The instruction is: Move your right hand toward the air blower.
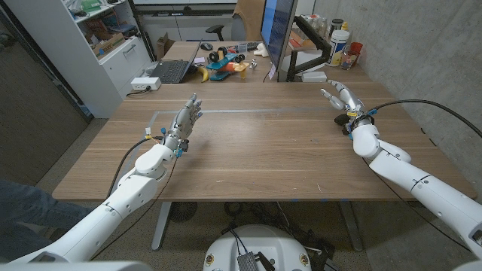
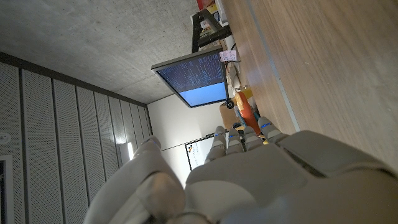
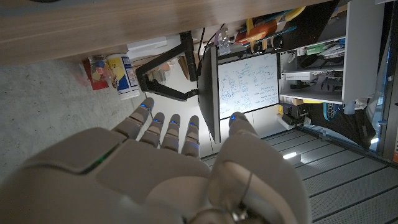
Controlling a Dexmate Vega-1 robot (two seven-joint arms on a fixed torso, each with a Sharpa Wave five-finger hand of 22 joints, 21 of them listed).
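Two robot hands, the left hand [image 1: 186,123] and the right hand [image 1: 343,98], are over one wooden bench [image 1: 256,150]. Behind it stand one monitor [image 1: 275,30], one laptop [image 1: 171,71], one banana [image 1: 203,73] and one white bottle [image 1: 340,41].

A wooden table [image 1: 263,150] carries a laptop [image 1: 170,71], toys [image 1: 222,64] and bottles [image 1: 340,45] at its far edge.

Even, soft indoor light falls across the wooden table [image 1: 263,143], which carries only faint shadows and a pale sheen toward its far edge, while the nearby monitor [image 2: 196,78] glows bright blue and lines bend at the frame corners.
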